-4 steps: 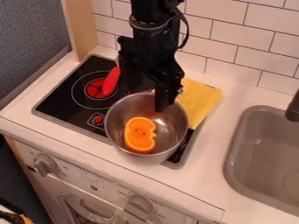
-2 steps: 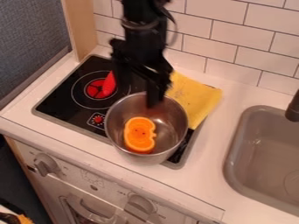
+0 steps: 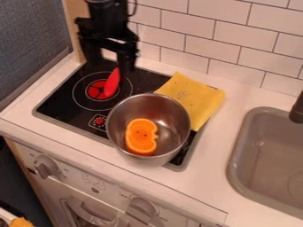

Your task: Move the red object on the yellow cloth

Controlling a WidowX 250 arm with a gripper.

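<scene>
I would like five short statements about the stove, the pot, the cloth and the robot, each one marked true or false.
1. The red object lies on the black stove. True.
2. The metal pot stands in the sink. False: it stands on the stove.
3. The claw hangs near the red object, at the back of the stove. True.
4. The yellow cloth is inside the pot. False: it lies behind the pot and to its right in the camera view.
5. The orange object is on the yellow cloth. False: it is inside the pot.
</scene>
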